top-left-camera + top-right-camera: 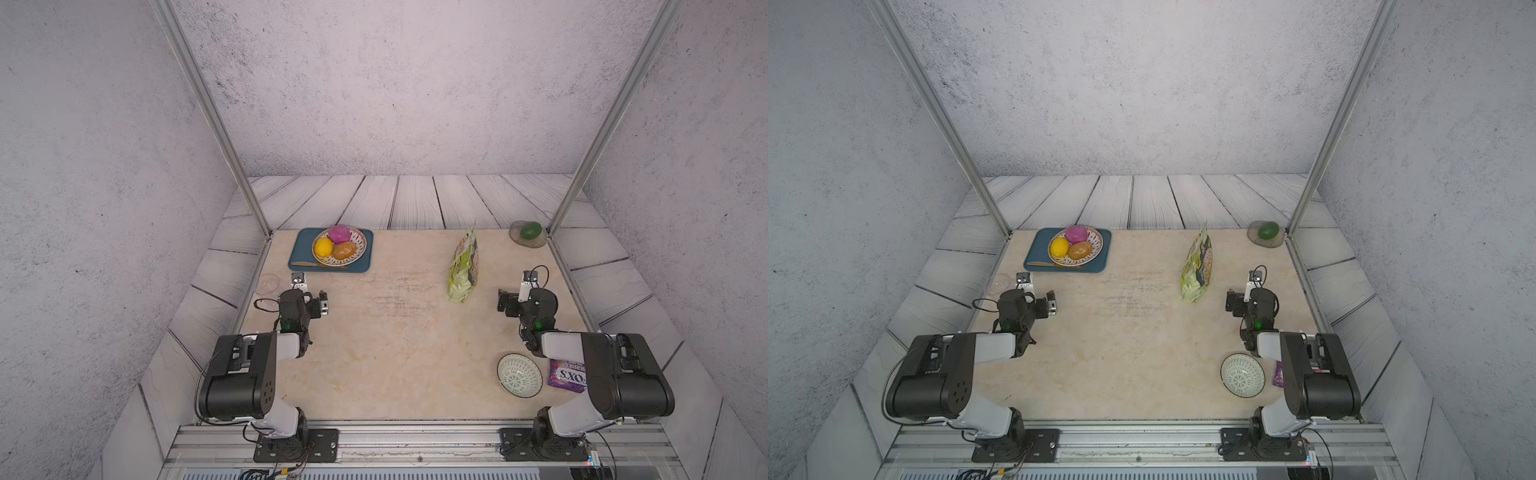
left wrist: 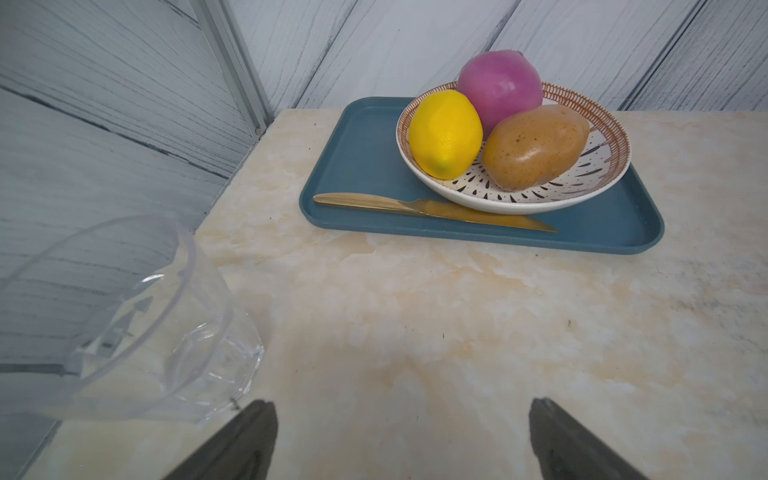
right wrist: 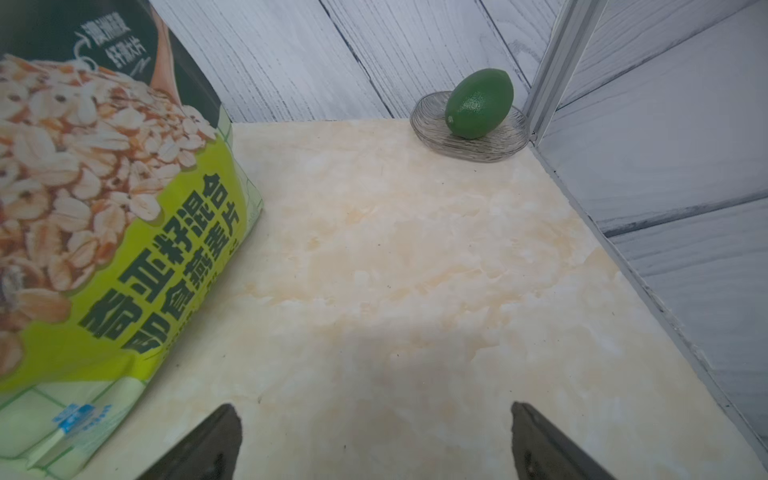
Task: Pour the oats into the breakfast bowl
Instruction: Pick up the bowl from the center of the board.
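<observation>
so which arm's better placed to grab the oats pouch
Right. The oats pouch stands just beside the right gripper, which is open and empty, and the breakfast bowl sits near that arm's base. The left gripper, also open, is across the table by the blue tray.

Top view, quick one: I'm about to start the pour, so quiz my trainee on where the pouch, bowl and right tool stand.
1. True or false: the breakfast bowl is empty.
2. The oats pouch is: A standing on the table; B lying flat; C tipped over the bowl.
3. Fill in: the right tool is ___, gripping nothing.
Key: 1 true; 2 A; 3 open.
</observation>
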